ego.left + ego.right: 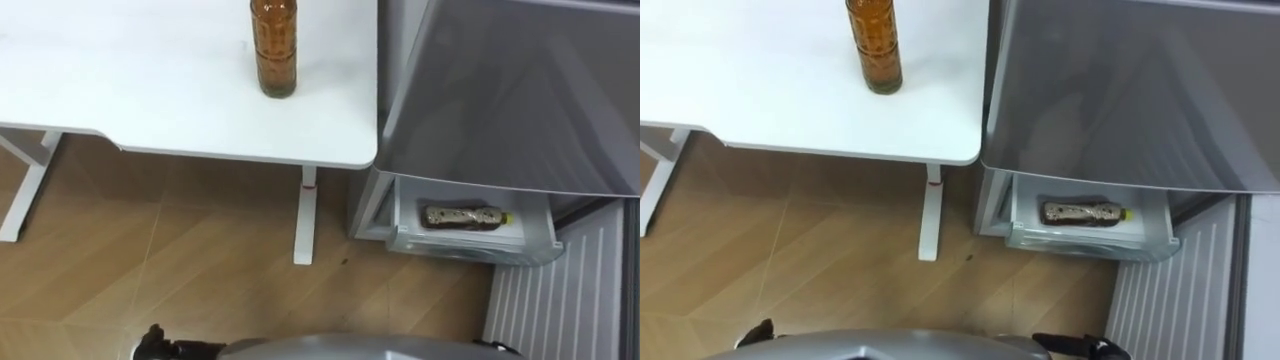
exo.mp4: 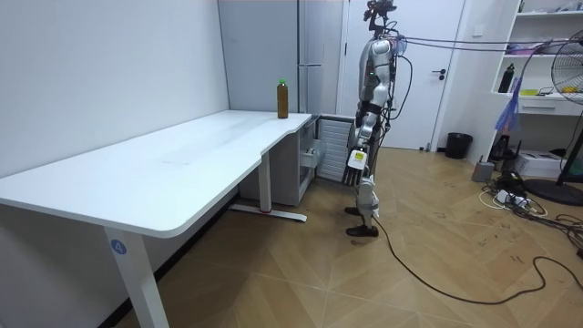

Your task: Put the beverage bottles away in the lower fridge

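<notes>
A brown drink bottle (image 1: 276, 50) stands upright on the white table (image 1: 150, 90), near its right end. A second brown bottle (image 1: 463, 216) lies on its side in the open drawer (image 1: 470, 245) at the bottom of the grey fridge (image 1: 510, 100). My left hand (image 1: 155, 343) hangs low at the bottom edge of the left eye view, far from both bottles. My right hand (image 1: 1080, 345) shows as a dark sliver at the bottom edge of the right eye view. In the room view I stand upright on the wooden floor, facing the fridge (image 2: 319, 55) and the table's end.
The table's leg (image 1: 305, 215) stands on the wood floor to the left of the fridge drawer. The fridge's opened door (image 1: 560, 300) with its white ribbed shelf stands at the right. In the room view a fan (image 2: 569, 91), a shelf and cables lie behind me.
</notes>
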Robot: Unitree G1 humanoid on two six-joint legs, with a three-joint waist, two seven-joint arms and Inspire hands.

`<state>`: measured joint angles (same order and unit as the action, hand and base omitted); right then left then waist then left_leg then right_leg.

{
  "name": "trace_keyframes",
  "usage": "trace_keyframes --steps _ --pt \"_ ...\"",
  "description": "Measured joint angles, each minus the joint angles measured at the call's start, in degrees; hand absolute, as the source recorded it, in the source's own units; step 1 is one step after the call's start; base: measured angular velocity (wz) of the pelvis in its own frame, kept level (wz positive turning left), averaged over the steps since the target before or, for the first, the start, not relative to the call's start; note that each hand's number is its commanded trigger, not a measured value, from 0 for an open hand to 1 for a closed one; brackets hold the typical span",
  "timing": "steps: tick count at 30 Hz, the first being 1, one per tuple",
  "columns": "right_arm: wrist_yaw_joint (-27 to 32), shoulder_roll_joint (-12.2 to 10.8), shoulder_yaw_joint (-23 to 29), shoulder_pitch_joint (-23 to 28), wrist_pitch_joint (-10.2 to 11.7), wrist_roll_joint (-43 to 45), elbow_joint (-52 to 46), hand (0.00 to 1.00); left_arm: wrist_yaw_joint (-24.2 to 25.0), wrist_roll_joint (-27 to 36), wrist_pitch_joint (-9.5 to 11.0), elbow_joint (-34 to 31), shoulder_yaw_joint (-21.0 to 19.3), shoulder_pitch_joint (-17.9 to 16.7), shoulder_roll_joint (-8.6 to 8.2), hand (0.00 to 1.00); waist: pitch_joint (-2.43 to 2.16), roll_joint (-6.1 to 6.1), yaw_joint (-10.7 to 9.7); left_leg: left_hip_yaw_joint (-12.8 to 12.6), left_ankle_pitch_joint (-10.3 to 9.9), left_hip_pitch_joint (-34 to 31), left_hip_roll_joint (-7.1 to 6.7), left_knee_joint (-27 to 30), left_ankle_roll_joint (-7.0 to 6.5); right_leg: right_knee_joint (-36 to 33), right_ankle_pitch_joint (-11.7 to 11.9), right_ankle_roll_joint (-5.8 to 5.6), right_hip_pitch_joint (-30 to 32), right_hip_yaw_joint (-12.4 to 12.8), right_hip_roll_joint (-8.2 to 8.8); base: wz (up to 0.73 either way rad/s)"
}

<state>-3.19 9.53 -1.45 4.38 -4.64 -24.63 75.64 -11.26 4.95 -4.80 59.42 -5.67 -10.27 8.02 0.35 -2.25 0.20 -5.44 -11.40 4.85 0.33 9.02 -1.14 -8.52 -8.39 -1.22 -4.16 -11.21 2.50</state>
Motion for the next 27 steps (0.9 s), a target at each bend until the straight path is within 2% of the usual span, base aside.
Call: trace_keyframes --steps 3,5,9,11,15,17,19,22,27 --pt "0.18 0.0 1.89 0.22 -0.04 0.95 0.02 0.0 -2.58 0.08 -0.02 -3.99 -5.3 0.47 -0.12 0.0 -0.03 -0.13 0.06 0.02 -0.01 -0.02 0.02 0.02 0.02 -0.04 -0.01 0.02 -0.1 0.02 -0.03 0.0" --pt "1.1 0.03 2.85 0.95 0.05 2.57 0.0 0.0 -6.84 1.42 0.87 -8.65 -7.71 0.85 -0.15 0.0 0.02 0.09 0.03 -0.32 -0.01 0.71 0.02 -0.22 0.02 -0.04 -0.01 0.02 -0.32 0.28 -0.06 -0.06" --pt "1.21 0.08 3.39 1.62 0.45 3.64 0.06 0.0 -11.9 2.0 3.25 -12.0 -8.17 1.34 -0.1 0.0 -0.28 0.82 0.03 -0.94 -0.07 1.36 0.04 -0.68 -0.02 -0.12 -0.01 0.01 -0.92 1.25 -0.16 -0.11" --pt "1.23 0.08 3.62 2.37 0.44 3.64 0.0 0.0 -14.34 2.32 3.48 -13.88 -8.26 1.27 -0.12 0.0 -0.38 1.02 -0.05 -1.15 -0.07 1.73 0.07 -0.88 -0.02 -0.12 -0.01 0.02 -1.08 1.46 -0.22 -0.05" --pt "1.09 0.08 4.15 3.57 0.3 4.95 0.0 0.0 -20.52 2.31 3.89 -22.93 -9.9 1.04 -0.28 0.0 -0.43 1.1 0.03 -1.29 -0.1 1.76 0.18 -0.88 0.04 -0.19 0.02 0.05 -0.98 1.53 -0.35 -0.02" --pt "1.02 0.08 4.42 3.76 0.3 5.14 0.03 0.0 -24.63 2.31 5.62 -26.42 -10.07 0.95 -0.27 0.0 -0.6 1.42 0.17 -1.48 -0.13 1.95 0.25 -0.88 0.08 -0.21 0.04 0.08 -1.1 1.66 -0.42 -0.05" --pt "1.05 0.07 4.84 3.8 0.29 5.14 0.07 0.0 -27.05 2.25 6.78 -27.15 -10.06 0.93 -0.28 0.0 -0.53 1.63 0.04 -1.57 -0.16 2.59 0.33 -1.19 0.13 -0.18 0.04 0.09 -1.5 1.69 -0.51 -0.03" --pt "1.06 0.07 4.89 3.77 0.01 4.59 -0.02 0.0 -30.71 2.32 6.85 -28.9 -9.99 0.88 -0.44 0.0 -0.57 1.72 0.12 -1.6 -0.29 2.83 0.5 -1.23 0.28 -0.15 0.05 0.11 -1.39 1.74 -0.67 0.0" --pt "1.08 0.07 4.92 3.55 0.06 4.86 0.04 0.0 -34.92 2.09 7.17 -36.5 -10.11 0.88 -0.47 0.0 -0.61 1.85 0.4 -1.51 -0.29 3.74 0.51 -1.28 0.28 -0.16 0.07 0.15 -2.04 1.71 -0.7 0.0"
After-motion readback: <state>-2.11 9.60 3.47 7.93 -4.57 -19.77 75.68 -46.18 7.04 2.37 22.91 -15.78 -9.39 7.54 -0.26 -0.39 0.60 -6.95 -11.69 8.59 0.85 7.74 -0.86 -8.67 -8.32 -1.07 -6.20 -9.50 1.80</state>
